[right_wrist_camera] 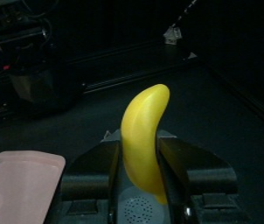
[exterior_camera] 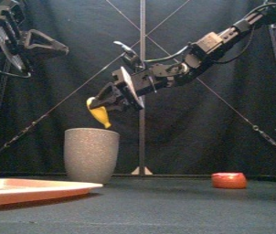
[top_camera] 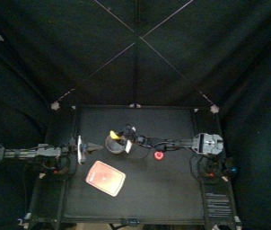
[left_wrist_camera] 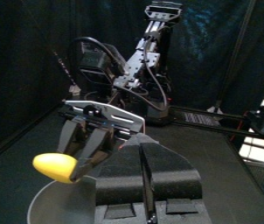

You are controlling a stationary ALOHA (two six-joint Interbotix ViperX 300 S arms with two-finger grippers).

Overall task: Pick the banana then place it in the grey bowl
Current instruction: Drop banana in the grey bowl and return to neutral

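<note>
The banana (exterior_camera: 99, 114) is off the table, clamped in the right gripper (exterior_camera: 109, 101) and hanging just above the mouth of the grey bowl (exterior_camera: 91, 154), tip down and not yet inside it.

Starting at the left, my left gripper (left_wrist_camera: 146, 162) rests high at the table's left side, well apart from the work. Its jaws look pressed together on nothing. Below it the pink tray (exterior_camera: 31, 188) lies flat near the front and is not involved. Next comes the bowl, upright, with the right arm reaching across from the far side to hold the fruit over it. Furthest right, a small red toy (exterior_camera: 229, 180) sits alone on the table.

From the right wrist camera I see the jaws squeezing the banana at its lower half, so most of its curved length sticks out beyond them. I judge it a light, stiff toy with a smooth skin (the sort that swivels in a pinch rather than bends). Gripping across the thick middle would be steadier. Being so light, it should drop cleanly when let go, provided its tip is over the opening and not the rim.
</note>
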